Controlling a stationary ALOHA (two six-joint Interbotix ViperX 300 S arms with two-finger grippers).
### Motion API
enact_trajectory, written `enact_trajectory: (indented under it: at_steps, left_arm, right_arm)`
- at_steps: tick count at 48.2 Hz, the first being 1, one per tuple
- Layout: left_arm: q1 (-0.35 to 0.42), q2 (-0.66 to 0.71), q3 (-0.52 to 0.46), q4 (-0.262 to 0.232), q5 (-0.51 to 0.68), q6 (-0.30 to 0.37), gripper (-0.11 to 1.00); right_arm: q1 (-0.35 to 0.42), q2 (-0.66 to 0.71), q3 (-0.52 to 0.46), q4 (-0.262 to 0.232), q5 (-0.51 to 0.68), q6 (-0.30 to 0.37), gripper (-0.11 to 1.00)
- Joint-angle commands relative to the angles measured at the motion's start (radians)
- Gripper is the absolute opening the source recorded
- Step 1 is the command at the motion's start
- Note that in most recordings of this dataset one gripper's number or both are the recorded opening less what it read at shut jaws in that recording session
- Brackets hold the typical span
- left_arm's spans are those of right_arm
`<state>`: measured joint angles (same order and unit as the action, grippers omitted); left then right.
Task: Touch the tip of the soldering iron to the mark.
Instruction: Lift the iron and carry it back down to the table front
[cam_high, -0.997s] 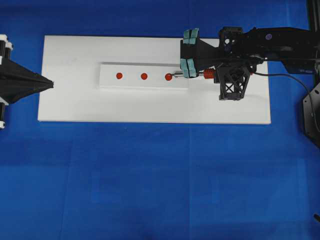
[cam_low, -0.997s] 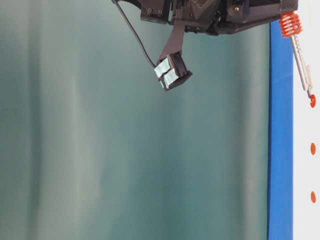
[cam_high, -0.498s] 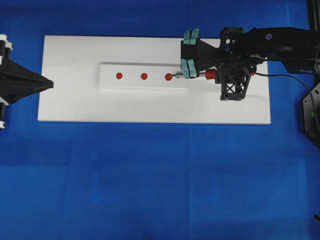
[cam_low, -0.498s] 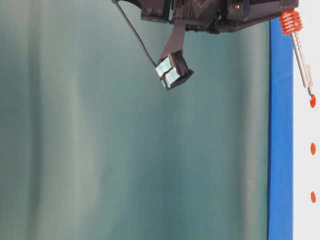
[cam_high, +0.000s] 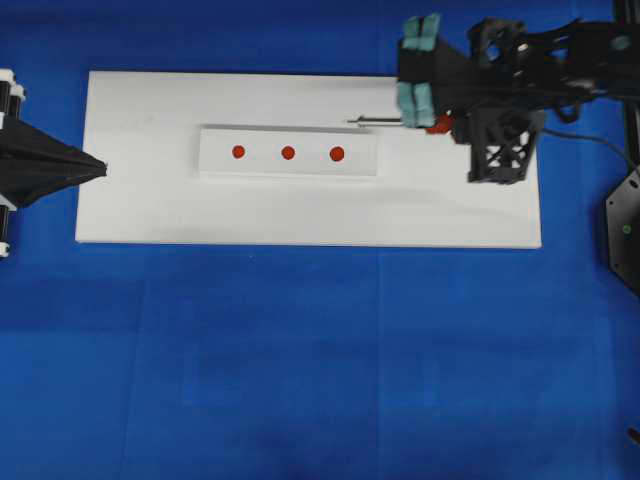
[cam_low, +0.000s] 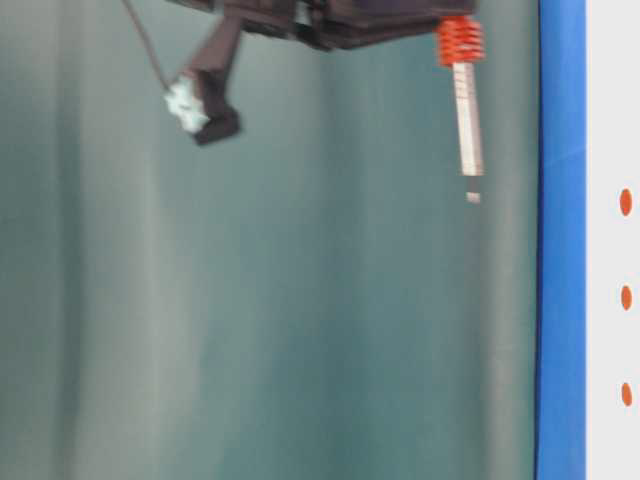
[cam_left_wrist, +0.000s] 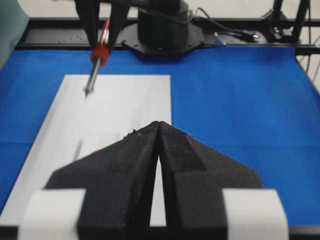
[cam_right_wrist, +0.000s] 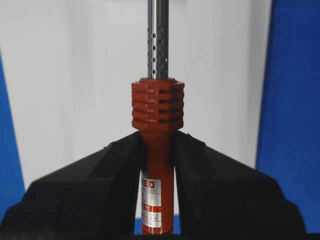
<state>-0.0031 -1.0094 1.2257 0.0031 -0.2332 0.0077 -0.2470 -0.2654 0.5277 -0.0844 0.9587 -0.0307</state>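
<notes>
Gripper (cam_right_wrist: 157, 165) — right — clamped on soldering iron (cam_right_wrist: 157, 115) handle.

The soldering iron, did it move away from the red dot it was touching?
Yes. The soldering iron has lifted off the nearest red dot; in the overhead view its tip now sits above and right of that dot, past the strip's edge.

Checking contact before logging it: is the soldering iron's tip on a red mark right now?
No: in the overhead view the soldering iron tip sits off the strip, away from the nearest mark.
</notes>
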Motion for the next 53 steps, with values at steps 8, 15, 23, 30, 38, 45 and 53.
enact_trajectory:
  at_steps: [8, 15, 23, 30, 38, 45, 53]
  left_arm:
    - [0.0, 0.003, -0.011, 0.002, -0.008, 0.002, 0.0]
    - [0.0, 0.002, -0.011, 0.002, -0.008, -0.003, 0.0]
    - [0.0, 0.003, -0.011, 0.002, -0.008, -0.005, 0.0]
    - [0.0, 0.003, -0.011, 0.002, -0.009, -0.005, 0.0]
    - [0.0, 0.002, -0.012, 0.002, -0.011, -0.006, 0.0]
    - [0.0, -0.005, -0.012, 0.002, -0.011, -0.006, 0.0]
    - [0.0, -0.008, -0.012, 0.002, -0.011, -0.008, 0.0]
  right_arm:
    - [-0.002, -0.077, -0.02, -0.003, 0.015, 0.002, 0.06]
    - [-0.002, -0.077, -0.021, -0.003, 0.014, 0.003, 0.06]
    - [0.0, -0.08, -0.018, 0.0, 0.017, 0.015, 0.06]
    - [0.014, -0.092, -0.006, 0.002, 0.018, 0.072, 0.06]
    - [0.081, -0.11, 0.014, 0.002, 0.015, 0.146, 0.06]
    - [0.183, -0.118, 0.025, -0.003, 0.014, 0.238, 0.06]
    - [0.304, -0.114, 0.026, -0.006, 0.003, 0.353, 0.06]
